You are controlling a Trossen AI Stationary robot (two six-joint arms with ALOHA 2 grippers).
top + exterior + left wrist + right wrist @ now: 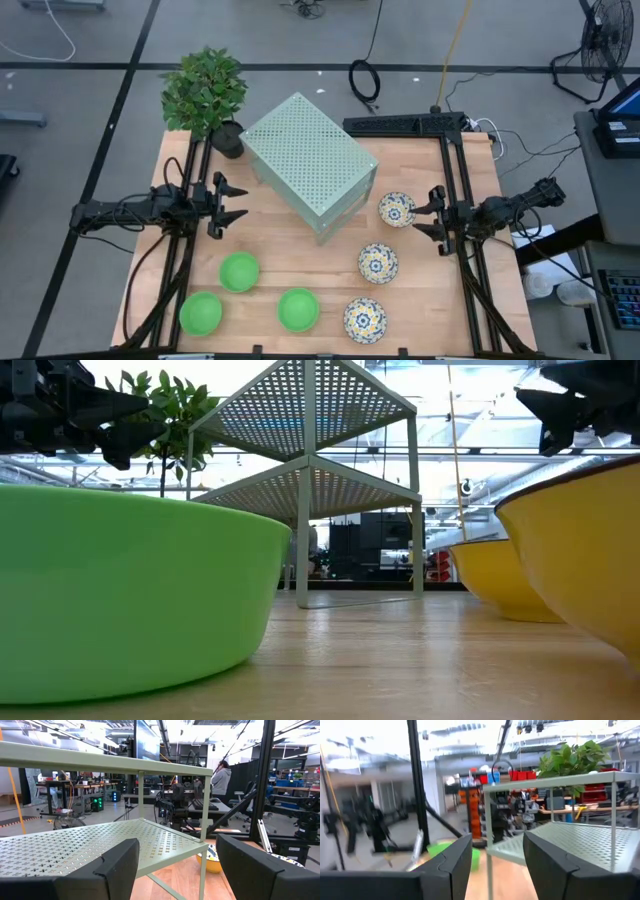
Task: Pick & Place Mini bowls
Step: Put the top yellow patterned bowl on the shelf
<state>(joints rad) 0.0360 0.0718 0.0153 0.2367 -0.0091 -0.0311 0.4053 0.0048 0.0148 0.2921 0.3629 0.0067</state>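
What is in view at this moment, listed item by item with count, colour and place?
Plain round mini bowls: three, bright green, near-left part of the table.
Floral-patterned round mini bowls: three, white with blue and yellow, in a line down the right side.
Perforated metal shelf box: one, pale green, centre far part of the table, set at an angle.
Potted leafy plant: one, green in a dark pot, far-left corner.
Wooden table: one, light wood.
Person: one, pale top, standing in the room beyond the table.
Left gripper: dark, open, empty, at the left edge, facing the box.
Right gripper: dark, open, empty, at the right edge beside the farthest floral bowl.
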